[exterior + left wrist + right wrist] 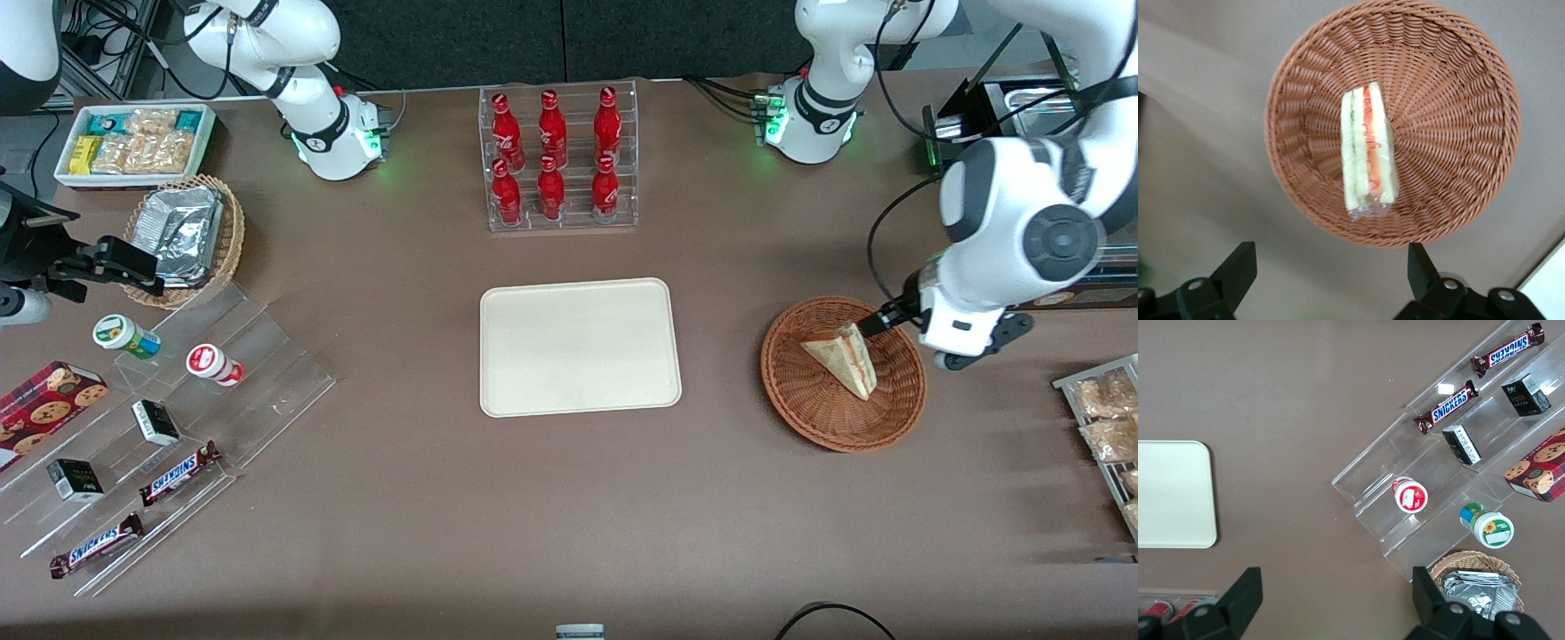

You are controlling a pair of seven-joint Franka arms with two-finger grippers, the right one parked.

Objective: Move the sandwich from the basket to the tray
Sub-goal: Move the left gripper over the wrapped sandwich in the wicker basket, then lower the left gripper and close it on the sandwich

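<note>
Brown surface (569, 516), crowded at its edges. Upper centre of the front view: clear rack of red bottles (558, 158). Centre: cream tray (580, 347), nothing on it. Lower left: clear stepped stand (169, 427) with snack bars, small boxes and two cups; above it a tan wicker basket of foil packets (182, 238) and a white bin of snacks (135, 142).

Right of centre sits the reddish-brown basket (843, 373), well apart from the tray, bare surface between them. The sandwich (843, 357) lies in the basket near its middle, wrapped in clear film. Its long axis runs diagonally, the narrow tip toward the lower right of the front view; filling edge faces up.

End effector (1328, 270) hangs above the basket's rim, fingers (1238, 267) spread wide, holding nothing.
</note>
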